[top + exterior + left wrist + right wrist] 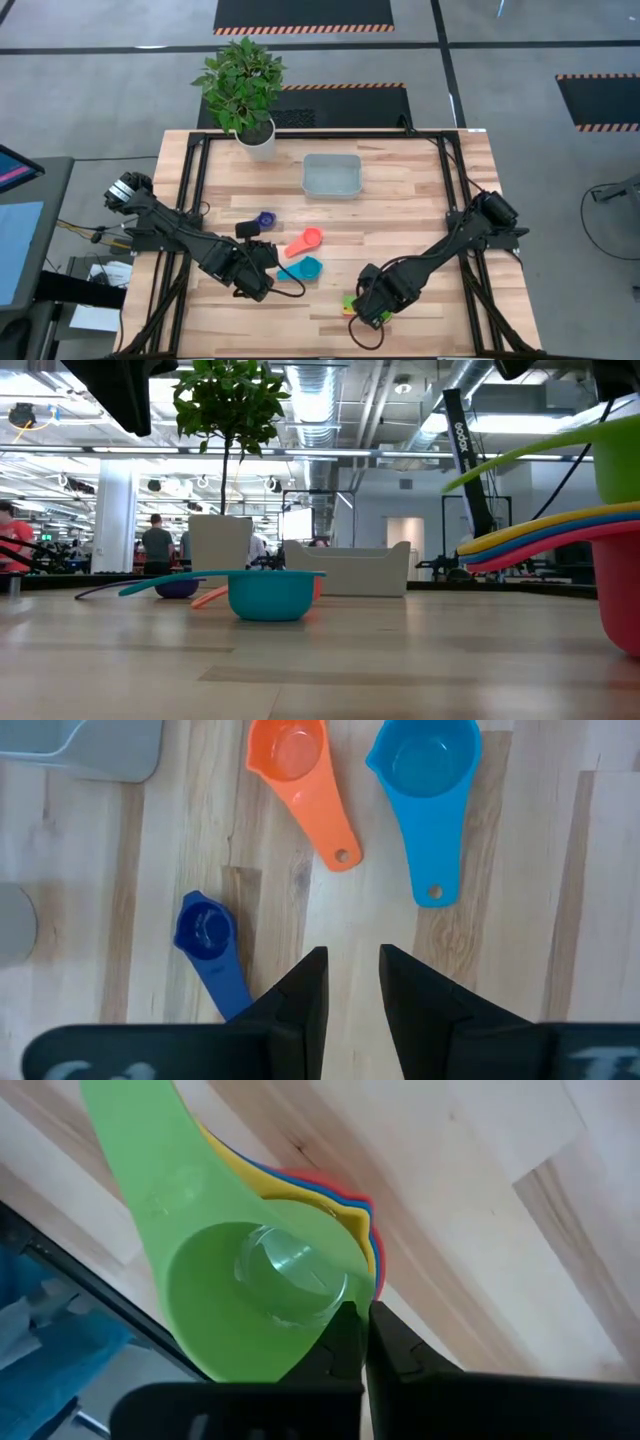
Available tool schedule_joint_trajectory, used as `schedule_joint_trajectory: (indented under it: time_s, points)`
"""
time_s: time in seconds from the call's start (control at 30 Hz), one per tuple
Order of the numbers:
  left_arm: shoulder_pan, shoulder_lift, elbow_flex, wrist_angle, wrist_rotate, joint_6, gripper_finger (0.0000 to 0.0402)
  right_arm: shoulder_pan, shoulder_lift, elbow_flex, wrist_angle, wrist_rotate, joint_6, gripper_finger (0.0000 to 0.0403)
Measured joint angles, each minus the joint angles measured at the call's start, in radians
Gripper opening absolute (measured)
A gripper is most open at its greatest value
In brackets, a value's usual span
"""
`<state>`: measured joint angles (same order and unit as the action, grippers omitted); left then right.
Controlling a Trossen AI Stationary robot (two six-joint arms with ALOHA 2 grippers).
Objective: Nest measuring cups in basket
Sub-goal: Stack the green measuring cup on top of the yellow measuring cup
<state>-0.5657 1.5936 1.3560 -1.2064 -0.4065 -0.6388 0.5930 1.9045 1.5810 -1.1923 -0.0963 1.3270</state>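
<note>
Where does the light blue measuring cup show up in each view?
High view: light blue cup at table centre, just right of the left gripper.
Low view: centre foreground.
Left wrist view: ahead of the fingers.
Right wrist view: not in it.
Shared landmark: orange cup beside it.

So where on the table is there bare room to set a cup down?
Bare wood lies right of the basket, and between it and the right gripper. It is crowded near the left gripper: dark blue, orange and light blue cups.
</note>
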Motion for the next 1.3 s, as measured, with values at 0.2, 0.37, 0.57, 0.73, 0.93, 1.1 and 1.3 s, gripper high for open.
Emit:
schedule_joint_trajectory:
  time_s: [0.2, 0.37, 0.57, 0.73, 0.93, 1.1, 1.3]
  points:
    - [0.0, 0.0, 0.0, 0.0, 0.0, 0.005, 0.0082, 0.0, 0.0, 0.0, 0.004, -0.009, 0.0, 0.0012]
    - [0.0, 0.0, 0.0, 0.0, 0.0, 0.007, 0.0082, 0.0, 0.0, 0.0, 0.019, -0.013, 0.001, 0.0022]
    - [0.0, 0.0, 0.0, 0.0, 0.001, 0.007, 0.0082, -0.001, 0.0, 0.0, 0.025, -0.017, 0.001, 0.0043]
    - [0.0, 0.0, 0.0, 0.0, 0.001, 0.007, 0.0082, -0.001, 0.0, 0.0, 0.017, -0.03, 0.009, 0.0052]
    - [0.0, 0.0, 0.0, 0.0, 0.002, 0.007, 0.0082, -0.005, 0.0, 0.0, 0.007, -0.035, 0.01, 0.0053]
    - [0.0, 0.0, 0.0, 0.0, 0.002, 0.026, 0.0082, -0.008, 0.0, 0.0, -0.016, -0.035, 0.035, 0.0053]
    - [0.0, 0.0, 0.0, 0.0, 0.002, 0.026, 0.0082, -0.007, 0.0, 0.0, -0.008, -0.035, 0.035, 0.0054]
